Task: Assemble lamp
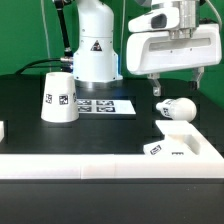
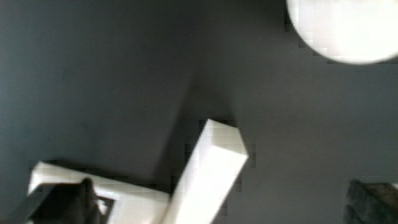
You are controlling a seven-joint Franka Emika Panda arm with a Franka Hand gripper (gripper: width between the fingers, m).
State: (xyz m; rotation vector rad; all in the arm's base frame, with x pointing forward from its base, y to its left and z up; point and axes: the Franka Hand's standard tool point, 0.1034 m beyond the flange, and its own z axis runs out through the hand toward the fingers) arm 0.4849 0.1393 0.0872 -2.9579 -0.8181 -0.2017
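Note:
The white rounded bulb (image 1: 175, 109) lies on its side on the black table at the exterior view's right. It also shows in the wrist view (image 2: 347, 30). My gripper (image 1: 175, 87) hangs open and empty well above the table in front of it, not touching. The flat square base (image 1: 180, 148) with tags lies in front of the bulb. Its edge and a tagged corner show between my fingers in the wrist view (image 2: 214, 165). The cone shade (image 1: 58, 96) stands wide end down at the exterior view's left. In the wrist view my gripper (image 2: 217, 205) is open, with dark fingertips (image 2: 63, 200) at both sides.
The marker board (image 1: 103, 105) lies flat behind the shade, in front of the robot's white body (image 1: 95, 45). A white raised border (image 1: 70, 168) runs along the table's front edge. A small white block (image 1: 3, 130) sits at the far left.

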